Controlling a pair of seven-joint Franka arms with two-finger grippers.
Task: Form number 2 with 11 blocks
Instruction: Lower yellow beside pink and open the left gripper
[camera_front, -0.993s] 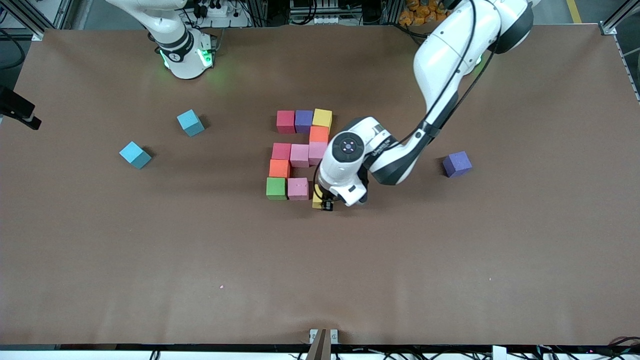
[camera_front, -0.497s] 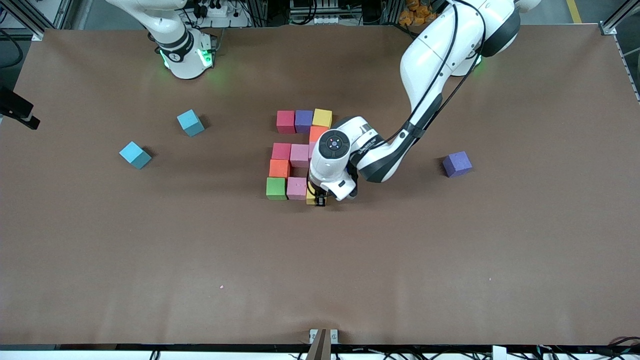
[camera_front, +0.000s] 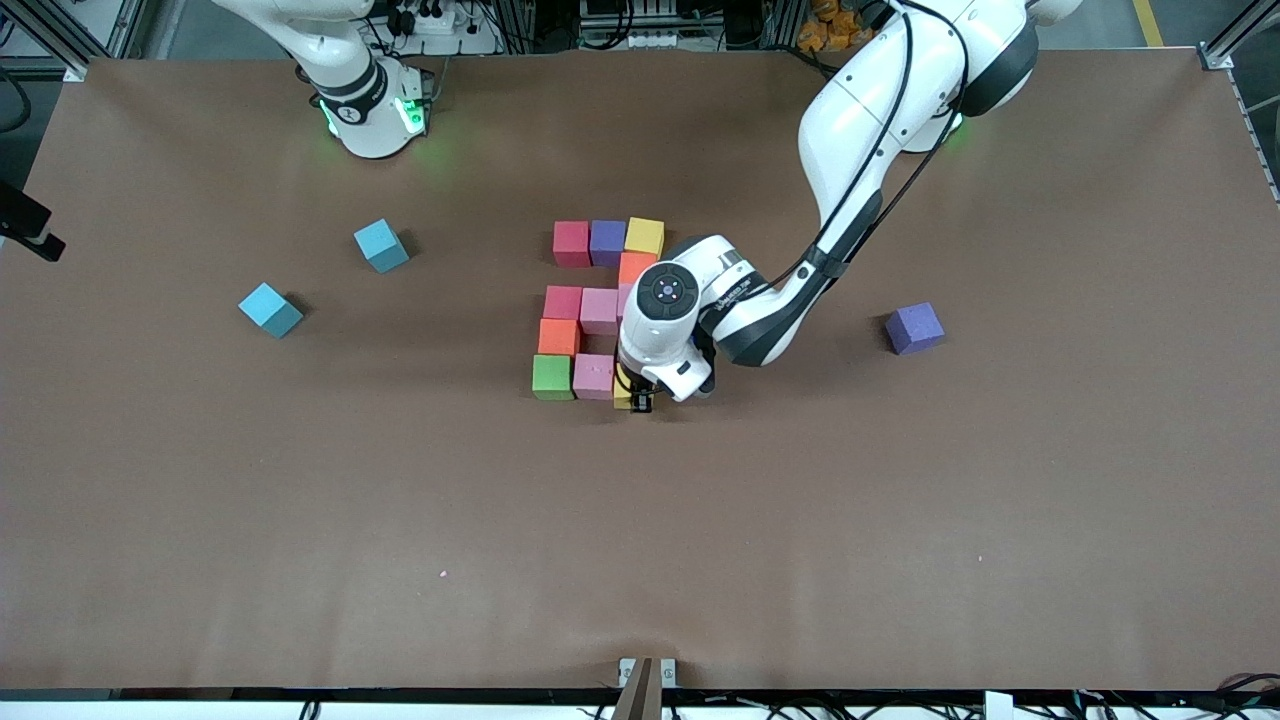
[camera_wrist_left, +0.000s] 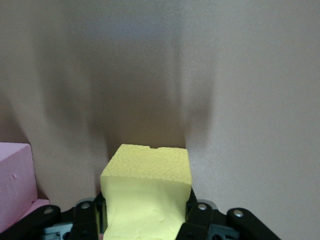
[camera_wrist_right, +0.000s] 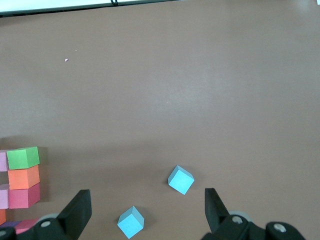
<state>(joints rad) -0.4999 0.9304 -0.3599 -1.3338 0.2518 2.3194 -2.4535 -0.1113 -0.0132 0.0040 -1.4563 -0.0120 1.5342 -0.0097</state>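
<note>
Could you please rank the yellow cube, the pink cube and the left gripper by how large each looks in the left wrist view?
1. Yellow cube, held in the left gripper, looks largest.
2. Left gripper: only partly in frame.
3. Pink cube: cut off by the frame edge, so its rank against the gripper is unsure.

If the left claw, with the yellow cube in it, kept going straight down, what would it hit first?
Probably just the brown table. The left claw grips the yellow cube low beside the pink cube; how much gap remains underneath is unclear.
</note>
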